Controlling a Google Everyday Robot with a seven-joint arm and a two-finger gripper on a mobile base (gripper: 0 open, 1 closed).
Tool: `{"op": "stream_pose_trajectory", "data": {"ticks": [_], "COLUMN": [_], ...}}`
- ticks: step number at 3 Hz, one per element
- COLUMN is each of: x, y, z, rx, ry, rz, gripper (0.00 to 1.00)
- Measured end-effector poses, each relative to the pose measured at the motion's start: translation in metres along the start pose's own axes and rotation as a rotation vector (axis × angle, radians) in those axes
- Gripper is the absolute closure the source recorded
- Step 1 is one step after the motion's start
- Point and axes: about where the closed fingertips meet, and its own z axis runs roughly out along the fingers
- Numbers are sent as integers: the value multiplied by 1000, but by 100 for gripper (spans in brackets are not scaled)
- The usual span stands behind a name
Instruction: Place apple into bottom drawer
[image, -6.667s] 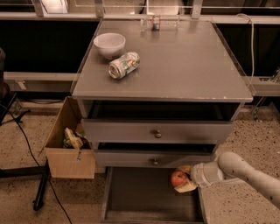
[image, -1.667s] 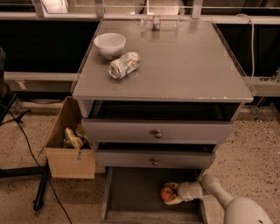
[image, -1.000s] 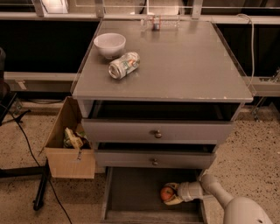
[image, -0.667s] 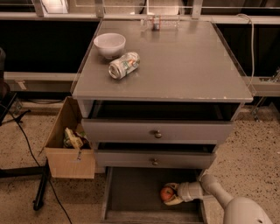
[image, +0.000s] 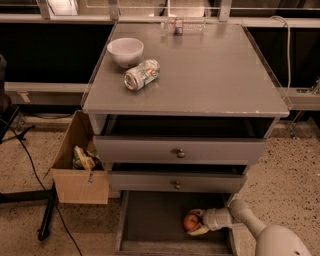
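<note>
Down below the worktop's front edge, the bottom drawer (image: 150, 225) is pulled out, a wide shallow tray with a dark, smooth floor. The apple (image: 189, 221), small, round and red-orange, lies toward the drawer's right side. The gripper (image: 191, 223) reaches in from the right on a pale, rounded arm (image: 240, 215) and is open around the apple, with one cream finger above it and one below.

Both upper drawers (image: 180, 150) are grey, flat-fronted and slightly ajar, each with a round metal knob. On the matte grey worktop (image: 210, 75), a white bowl (image: 125, 51) sits near the back left corner. A crushed silver can (image: 141, 74) lies on its side just in front of the bowl. An open cardboard box (image: 80, 160) stands on the speckled floor, beside the left edge.
</note>
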Motion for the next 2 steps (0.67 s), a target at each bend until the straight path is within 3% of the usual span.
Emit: {"op": "stream_pose_trajectory", "data": {"ticks": [1, 2], "x": [0, 0], "y": [0, 0], "z": [0, 0], "rx": [0, 0], "ry": [0, 0], "rz": [0, 0], "gripper": [0, 0]}}
